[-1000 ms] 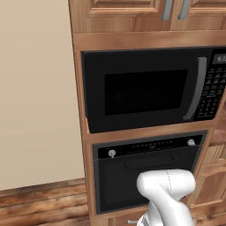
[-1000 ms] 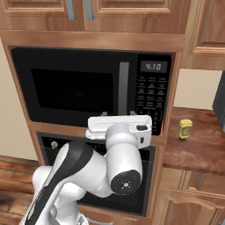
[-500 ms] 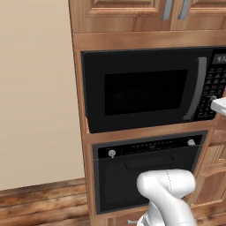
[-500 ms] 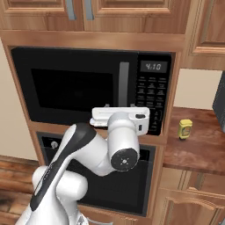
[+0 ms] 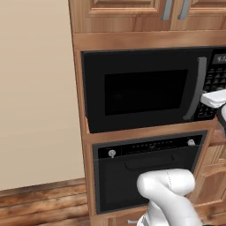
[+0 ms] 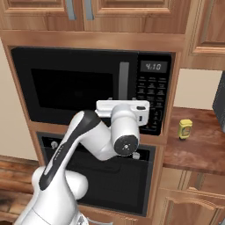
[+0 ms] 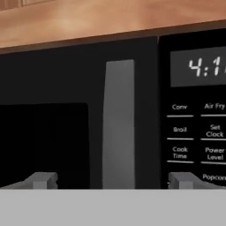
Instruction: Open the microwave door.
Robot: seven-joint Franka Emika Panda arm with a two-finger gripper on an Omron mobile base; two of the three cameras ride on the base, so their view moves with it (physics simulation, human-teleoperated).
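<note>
Claw higher, nearer door handle vs 0.5s ago.

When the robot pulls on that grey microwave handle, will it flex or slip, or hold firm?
The handle looks like a stiff moulded bar, so it probably won't flex. Its smooth finish could let the fingers slide. The microwave door sits shut and flush, so it will likely swing rather than lift.

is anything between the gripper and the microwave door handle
Nothing visible. In the hand view the gripper is open, its fingertips either side of the grey handle on the microwave door, with no object between.
</note>
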